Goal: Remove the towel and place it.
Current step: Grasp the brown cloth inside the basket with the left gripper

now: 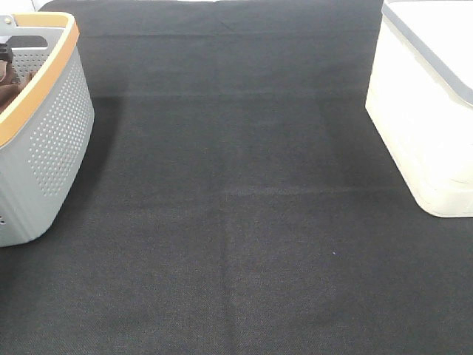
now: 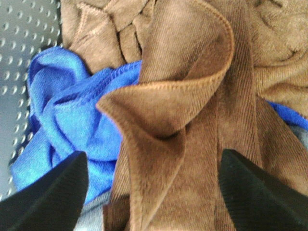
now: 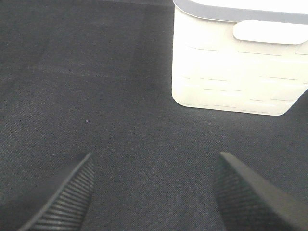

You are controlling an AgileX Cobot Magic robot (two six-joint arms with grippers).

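Left wrist view is showing the left hand (image 2: 153,159) released and spread wide. Its two black fingers (image 2: 53,192) are standing apart on either side of a raised fold of the reddish-brown towel (image 2: 163,110), and neither one is visibly pinching the cloth. The towel is lying crumpled inside the grey basket (image 2: 19,29), with its stitched hem curling over in a loop. It is resting partly on a blue cloth (image 2: 72,120), which is bunching up against the basket's perforated wall.

From the exterior high camera, the basket with its orange rim is standing at the left edge of the dark counter (image 1: 236,222), and only a sliver of brown towel is showing inside the rim. A white storage bin (image 1: 417,133) with a grey lid is sitting at the right edge, well apart from the basket.

The right hand (image 3: 155,159) is hovering over the counter near the bin, fingers spread and grasping nothing.
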